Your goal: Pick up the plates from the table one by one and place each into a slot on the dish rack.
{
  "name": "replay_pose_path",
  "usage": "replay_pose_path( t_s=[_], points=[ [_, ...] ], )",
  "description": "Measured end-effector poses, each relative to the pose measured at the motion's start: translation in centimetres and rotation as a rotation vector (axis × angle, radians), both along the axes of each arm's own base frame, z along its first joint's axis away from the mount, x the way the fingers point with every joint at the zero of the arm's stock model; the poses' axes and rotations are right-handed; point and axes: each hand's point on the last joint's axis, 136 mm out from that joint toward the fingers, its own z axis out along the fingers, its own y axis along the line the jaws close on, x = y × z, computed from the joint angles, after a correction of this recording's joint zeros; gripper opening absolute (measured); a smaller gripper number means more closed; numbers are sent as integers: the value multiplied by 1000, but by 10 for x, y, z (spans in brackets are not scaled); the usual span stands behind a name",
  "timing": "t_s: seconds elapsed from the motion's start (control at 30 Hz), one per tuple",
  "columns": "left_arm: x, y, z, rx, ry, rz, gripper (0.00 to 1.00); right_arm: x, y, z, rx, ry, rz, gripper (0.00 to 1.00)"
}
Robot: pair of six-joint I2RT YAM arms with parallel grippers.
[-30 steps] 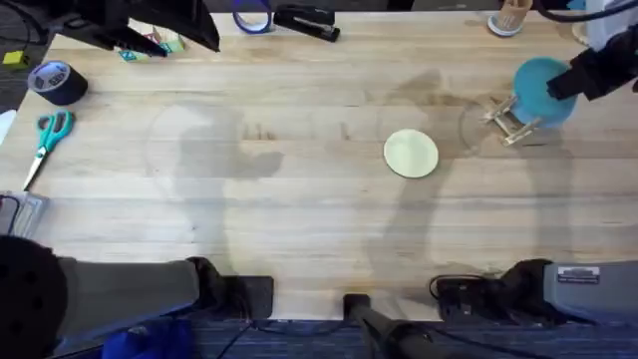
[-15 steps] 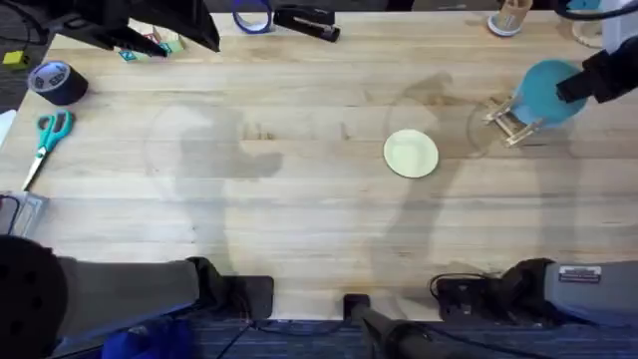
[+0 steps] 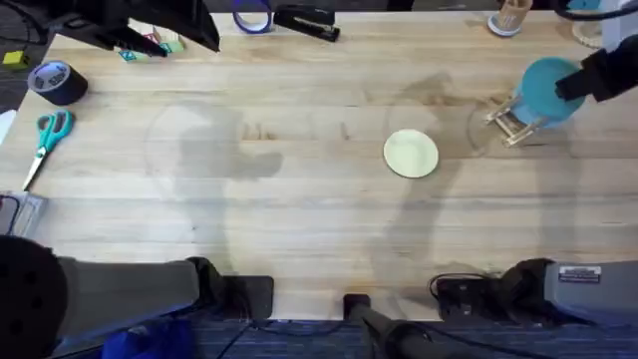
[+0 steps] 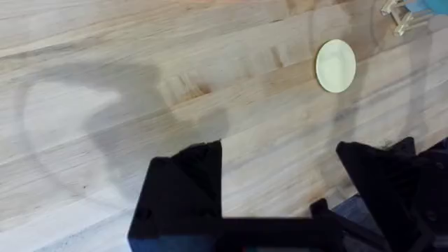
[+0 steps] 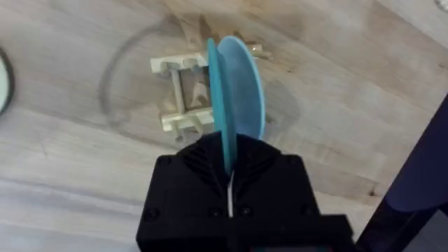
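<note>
Scissors [image 3: 45, 140] beside black tape roll [image 3: 57, 82]

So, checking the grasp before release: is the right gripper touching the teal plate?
Touching. In the right wrist view, the right gripper has its black fingers clamped on the edge of the upright teal plate.

duct-tape roll [image 3: 50, 80] far left | teal-handled scissors [image 3: 45, 140] just below (blades toward near edge) | blue tape ring [image 3: 252, 18] far edge
</note>
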Motion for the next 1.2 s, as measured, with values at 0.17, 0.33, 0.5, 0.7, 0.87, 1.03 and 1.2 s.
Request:
replay_pose_path(
  t_s=[0.17, 0.33, 0.5, 0.7, 0.87, 1.03, 1.2],
  points=[
    [0, 0, 0, 0, 0, 0, 995, -1, -2, -8, 0, 0, -6, 32],
    [0, 0, 0, 0, 0, 0, 995, -3, -2, -13, 2, 7, -4, 32],
    [0, 0, 0, 0, 0, 0, 994, -3, -2, -14, 3, 8, -5, 32],
    [0, 0, 0, 0, 0, 0, 995, -3, -1, -19, 5, 6, -4, 31],
    [0, 0, 0, 0, 0, 0, 995, -4, -1, -25, 7, 11, -4, 31],
    [0, 0, 0, 0, 0, 0, 995, -3, -1, -25, 6, 8, -3, 68],
    [0, 0, 0, 0, 0, 0, 995, -3, 1, -25, 16, 3, 1, 105]
  ],
)
